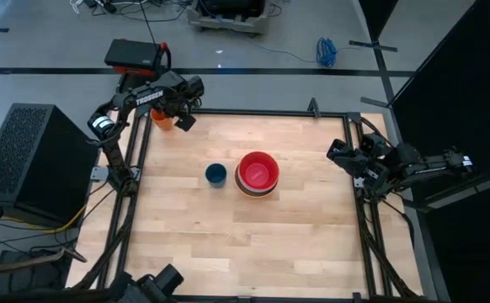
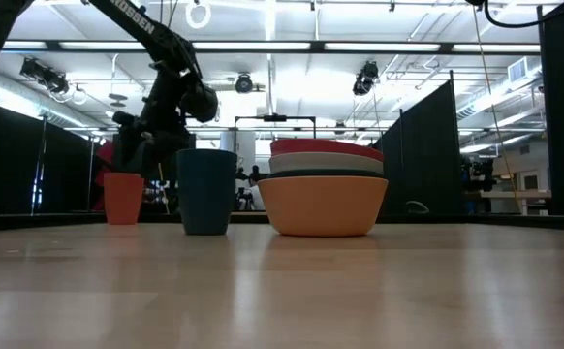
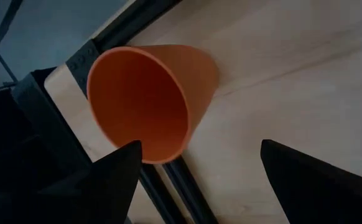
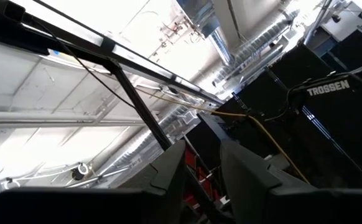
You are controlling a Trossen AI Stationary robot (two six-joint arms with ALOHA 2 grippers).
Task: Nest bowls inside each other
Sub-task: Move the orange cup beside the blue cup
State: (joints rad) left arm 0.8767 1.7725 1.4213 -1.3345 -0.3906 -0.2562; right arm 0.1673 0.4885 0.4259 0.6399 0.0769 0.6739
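Hovering at the far left corner of the bench [image 1: 186, 252], the left pincer [image 1: 184, 118] is seen with its fingers spread wide and nothing between them, directly above a small orange cup [image 1: 162, 120] that stands at the bench's edge beside the black frame rail [image 1: 138, 160]. In the left wrist view the cup's mouth lies just beyond the fingertips. A closing or descending move from here could clip the rim and tip the cup, or push it off the edge, since so little board is left around it.

The stack of bowls [image 1: 257, 175] is found near the middle of the bench: an orange bowl [image 2: 323, 206] at the bottom, a dark teal rim, a white one, and a red bowl [image 1: 258, 170] on top. A dark blue cup [image 1: 215, 174] stands just beside it, apart. The right pincer [image 1: 339, 156] is parked at the right rail, its fingers nearly together on nothing, aimed at the ceiling.

The bench is pale jointed wood, bare elsewhere. Black curtain partitions, ceiling lights and silver ducting are seen around it.
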